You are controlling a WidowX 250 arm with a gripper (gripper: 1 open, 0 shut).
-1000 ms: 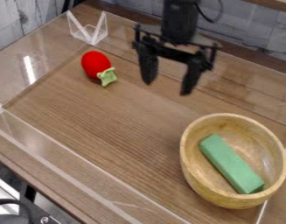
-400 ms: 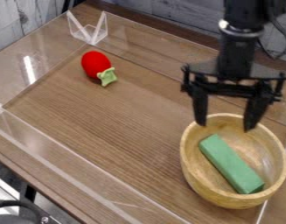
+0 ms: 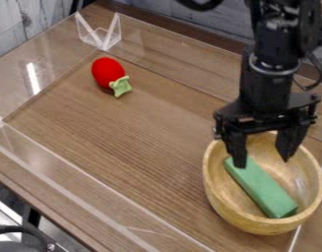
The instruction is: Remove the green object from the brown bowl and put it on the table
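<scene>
Pincer (image 3: 259, 156) spread wide above the bowl's (image 3: 216, 205) twelve o'clock, I needed to straddle the green block's (image 3: 261, 187) narrow sides squarely before closing, then lift straight up.

The single camera looks down at a steep slant onto the wood-grain tabletop (image 3: 137, 148), set back far enough to take in most of the surface along with the robot arm (image 3: 275, 64). The wooden bowl (image 3: 223, 202) lies toward four o'clock in this view, the red strawberry toy (image 3: 108, 73) toward ten o'clock, and the arm reaches in from one o'clock. Black cables (image 3: 22, 236) cross the corner toward seven o'clock. With only one view, no part of the scene is shared with another.
</scene>
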